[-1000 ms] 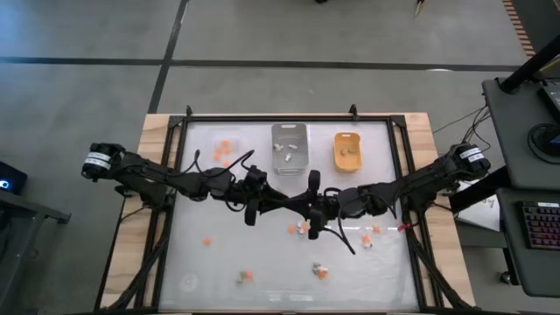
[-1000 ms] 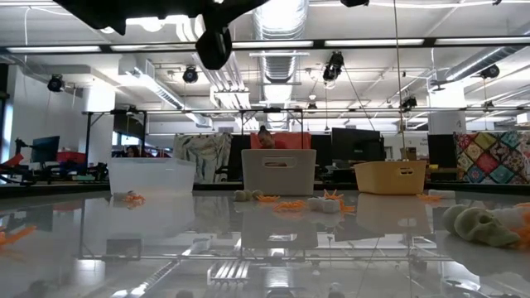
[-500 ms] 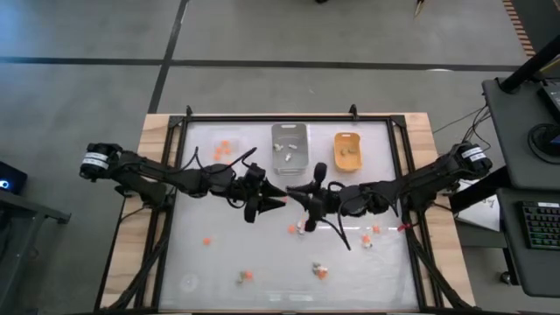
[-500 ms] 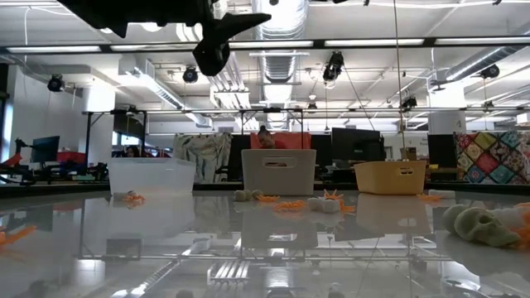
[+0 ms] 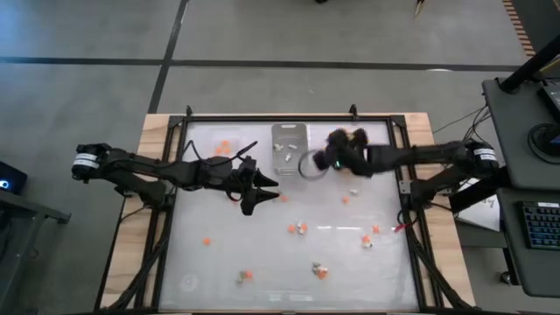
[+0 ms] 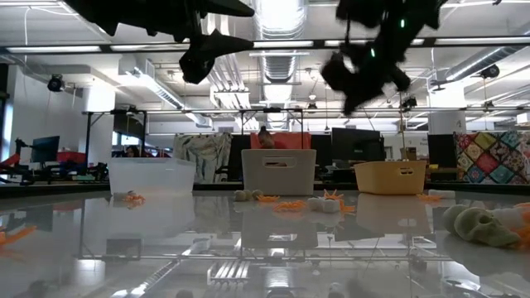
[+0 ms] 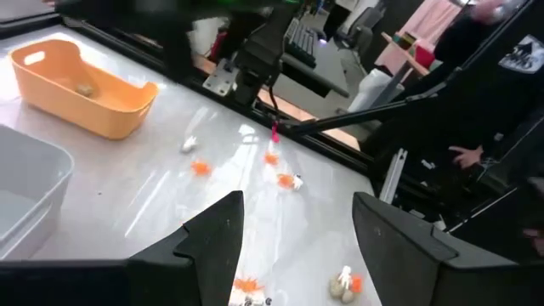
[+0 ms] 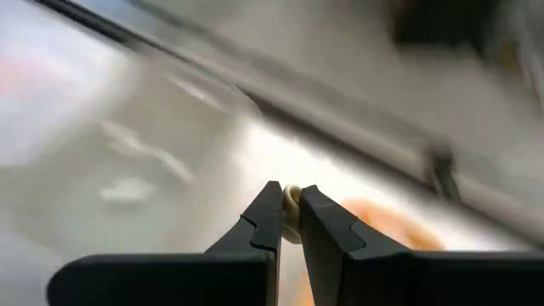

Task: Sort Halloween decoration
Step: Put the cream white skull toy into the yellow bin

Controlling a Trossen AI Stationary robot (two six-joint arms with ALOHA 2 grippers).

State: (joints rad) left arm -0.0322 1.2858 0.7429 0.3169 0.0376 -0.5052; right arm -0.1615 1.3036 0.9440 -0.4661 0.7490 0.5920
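Observation:
My right gripper (image 8: 289, 223) is shut on a tiny pale trinket. In the high view it (image 5: 336, 150) hovers high between the grey tray (image 5: 290, 140) and the orange-yellow tray (image 5: 348, 163), and partly covers the latter. My left gripper (image 5: 262, 187) is open and empty, above the table's middle, near the clear tray (image 5: 224, 147), which holds orange trinkets. Loose orange and white trinkets lie on the table, among them one (image 5: 298, 228) in the middle and one (image 5: 321, 272) near the front edge. My right gripper pinches the pale trinket (image 8: 291, 202) between its two fingertips, and only a sliver of it shows in the gap. The trinket is lifted clear of the table. Which part of it the fingers are on cannot be told.
The three trays stand in a row along the far edge. Trinkets are scattered over the near half: (image 5: 206, 241), (image 5: 243, 277), (image 5: 367, 241), (image 5: 346, 200). A tan trinket (image 7: 83, 87) lies in the orange-yellow tray. A black frame borders the table.
My right gripper sank from the table's middle and swung fast toward the far edge, to the grey and orange-yellow trays, carrying the pale trinket. My left gripper drew back a little toward the left and the far edge and turned a little, opening wider.

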